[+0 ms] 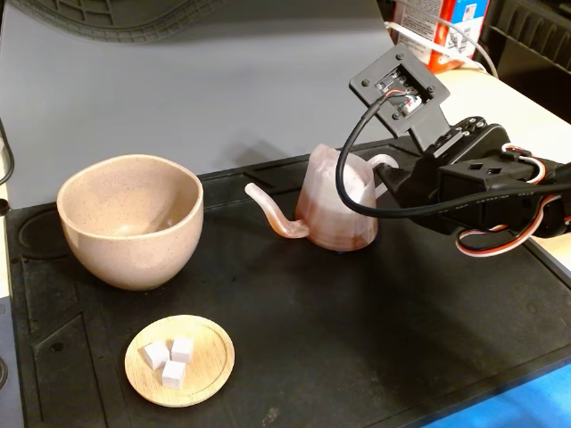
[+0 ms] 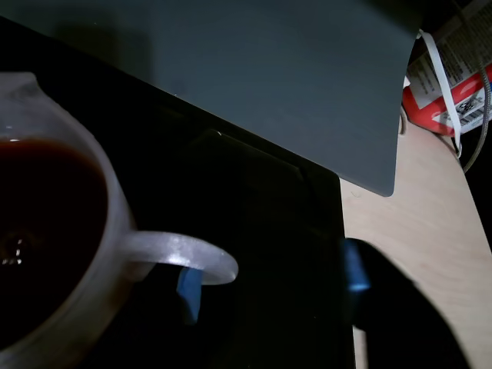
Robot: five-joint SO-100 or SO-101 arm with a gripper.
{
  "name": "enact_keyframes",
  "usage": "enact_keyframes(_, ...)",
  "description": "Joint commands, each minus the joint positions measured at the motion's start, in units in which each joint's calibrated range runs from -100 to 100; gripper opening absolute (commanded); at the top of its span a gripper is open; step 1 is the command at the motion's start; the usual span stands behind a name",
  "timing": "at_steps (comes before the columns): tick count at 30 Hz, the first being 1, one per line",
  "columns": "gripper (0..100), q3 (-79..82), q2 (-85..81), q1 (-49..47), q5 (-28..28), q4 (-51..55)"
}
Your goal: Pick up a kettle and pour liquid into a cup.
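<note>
The pale-pink ridged kettle [image 1: 335, 209] stands upright on the black mat [image 1: 357, 339], spout pointing left toward the cup [image 1: 129, 223]. The big beige speckled cup stands at the mat's left and looks empty. In the wrist view the kettle [image 2: 92, 254] holds dark amber liquid [image 2: 38, 231]. Its white loop handle [image 2: 181, 255] sticks out to the right. My gripper [image 2: 270, 278] is open at the handle. One blue-padded finger [image 2: 188, 294] shows just under the loop and the other [image 2: 355, 265] stands well to its right. In the fixed view the gripper [image 1: 393, 183] reaches in from the right.
A small round wooden dish [image 1: 178, 359] with three white cubes lies in front of the cup. A red and white carton [image 1: 437, 27] stands at the back right on the pale wooden table [image 2: 415, 246]. A grey backdrop [image 1: 223, 98] rises behind the mat.
</note>
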Motion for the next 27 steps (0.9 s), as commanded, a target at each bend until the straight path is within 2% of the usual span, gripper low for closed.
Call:
enact_keyframes(1, 11, -2.7, -0.5, 0.0, 0.8, -0.7)
enact_keyframes(2, 4, -2.8, -0.4, 0.1, 0.8, -0.7)
enact_keyframes(4, 1, -2.2, -0.4, 0.3, 0.8, -0.7)
enact_keyframes(16, 1, -3.1, -1.3, -0.1, 0.5, -0.7)
enact_keyframes(27, 1, -3.2, -12.3, -1.8, 0.4, 0.3)
